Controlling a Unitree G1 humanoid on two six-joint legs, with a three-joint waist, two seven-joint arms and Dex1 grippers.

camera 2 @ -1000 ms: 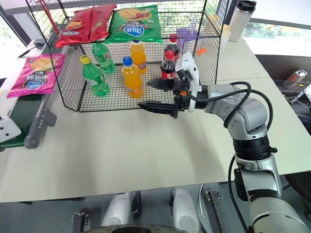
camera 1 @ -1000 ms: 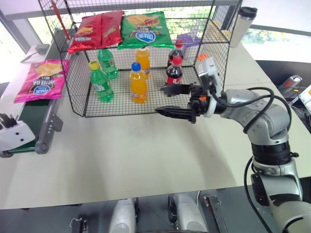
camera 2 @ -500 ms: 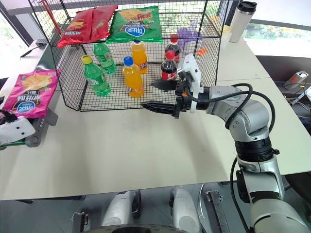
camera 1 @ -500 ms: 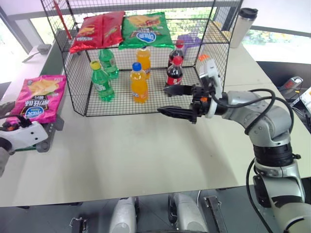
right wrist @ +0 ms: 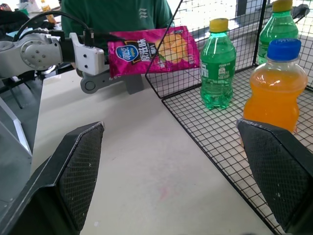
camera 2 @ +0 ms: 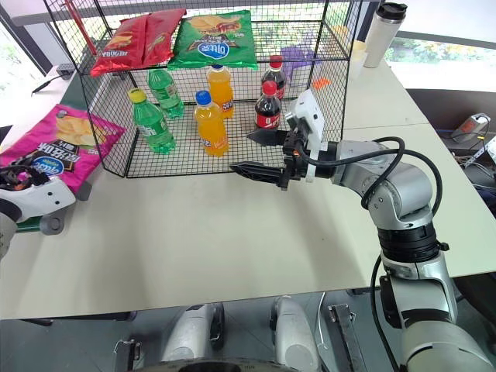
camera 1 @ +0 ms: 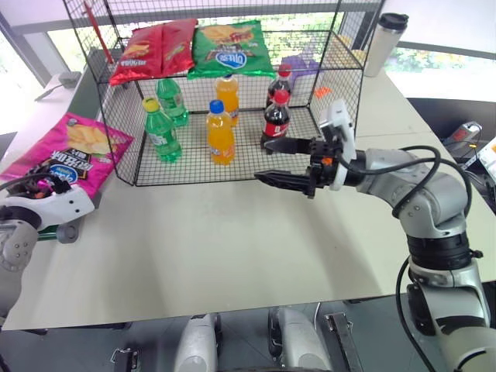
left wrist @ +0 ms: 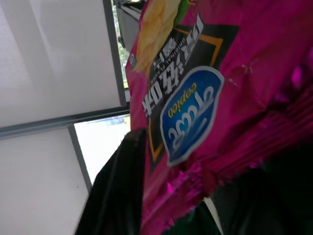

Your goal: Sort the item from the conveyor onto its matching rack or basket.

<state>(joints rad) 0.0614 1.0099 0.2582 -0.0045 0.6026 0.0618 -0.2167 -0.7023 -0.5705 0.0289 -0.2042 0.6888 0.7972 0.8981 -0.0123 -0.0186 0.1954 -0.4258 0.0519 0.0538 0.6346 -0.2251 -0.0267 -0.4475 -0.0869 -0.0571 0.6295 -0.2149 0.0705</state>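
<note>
The white rectangular table (camera 1: 232, 248) carries a tall white tumbler with a black lid (camera 1: 384, 40) at its far right. Two green plastic soda bottles (camera 1: 160, 129), two orange plastic soda bottles (camera 1: 220, 133) and two dark cola bottles with red caps (camera 1: 276, 116) stand left of the tumbler.

Bag (camera 1: 74, 153) tilted up at left gripper, left of rack (camera 1: 325, 93); bottles (camera 1: 221, 132) standing inside (lower floor), bags (camera 1: 190, 48) lying on shelf.

Conveyor (camera 1: 58, 230) mostly hidden behind pink bag (camera 1: 74, 153); left gripper (camera 1: 43, 177) fingers perhaps buried.

Robot lab: wire rack (camera 1: 124, 139), small conveyor (right wrist: 105, 83), window-side tables (camera 1: 232, 248).
</note>
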